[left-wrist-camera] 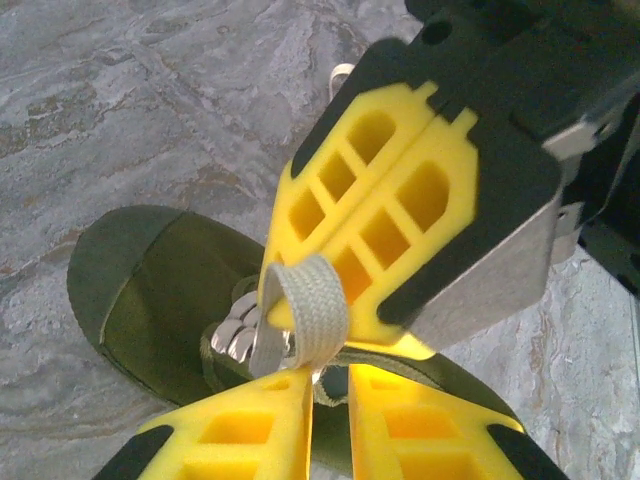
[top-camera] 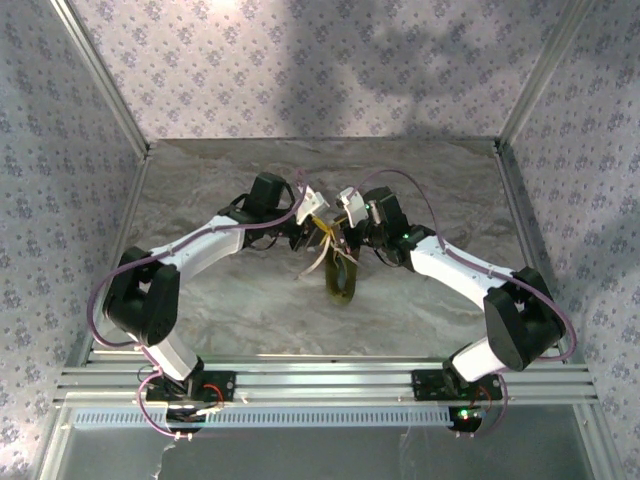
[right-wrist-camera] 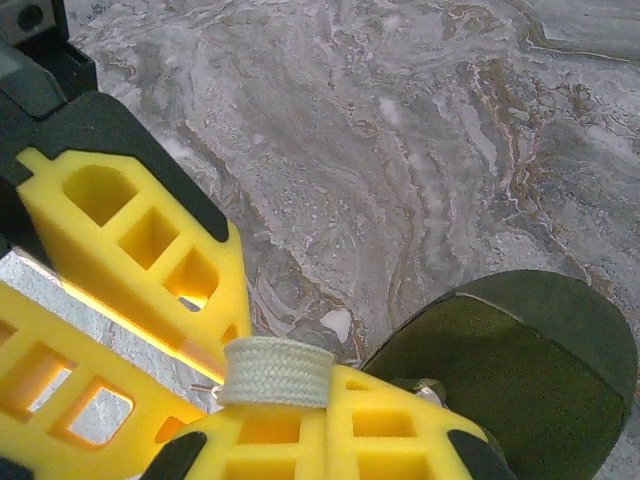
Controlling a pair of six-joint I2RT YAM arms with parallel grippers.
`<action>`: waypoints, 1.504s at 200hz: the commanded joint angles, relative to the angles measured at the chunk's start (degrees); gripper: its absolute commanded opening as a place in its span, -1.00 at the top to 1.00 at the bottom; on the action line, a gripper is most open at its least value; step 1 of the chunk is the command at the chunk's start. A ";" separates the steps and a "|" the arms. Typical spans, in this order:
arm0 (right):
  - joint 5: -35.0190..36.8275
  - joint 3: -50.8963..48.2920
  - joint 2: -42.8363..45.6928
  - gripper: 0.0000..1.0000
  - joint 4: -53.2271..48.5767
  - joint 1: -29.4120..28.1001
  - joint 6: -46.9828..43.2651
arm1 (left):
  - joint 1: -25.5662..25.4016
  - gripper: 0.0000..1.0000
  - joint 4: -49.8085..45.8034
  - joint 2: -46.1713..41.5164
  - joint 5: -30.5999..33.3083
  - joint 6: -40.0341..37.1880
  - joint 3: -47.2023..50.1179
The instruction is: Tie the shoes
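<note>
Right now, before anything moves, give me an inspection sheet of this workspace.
Surface: grey marbled tabletop, flat, no spills seen.
Job's things: one olive-green shoe lying mid-table; its whitish lace held up in a loop, no bow seen.
Clutter: nothing seen.
Grippers: right gripper, jaws shut on the lace loop; left gripper, jaws nearly together at a strand, grip cannot be told. Both meet above the shoe.
Cables: a purple cable loops along each arm, hanging away from the shoe.
Surroundings: patterned walls, aluminium frame posts, rail at the near edge.
</note>
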State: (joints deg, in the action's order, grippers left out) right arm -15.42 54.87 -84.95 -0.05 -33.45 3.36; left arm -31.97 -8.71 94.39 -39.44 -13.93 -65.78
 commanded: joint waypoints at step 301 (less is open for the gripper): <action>-8.02 -1.45 2.98 1.00 -4.11 2.87 -4.17 | -0.16 0.14 4.14 -0.44 -2.33 -13.34 -0.46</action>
State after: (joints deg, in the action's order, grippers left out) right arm -21.93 53.47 -82.89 -2.85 -30.61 0.34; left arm -32.16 -6.20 93.86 -39.83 -26.13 -63.37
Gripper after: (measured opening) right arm 0.044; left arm 0.430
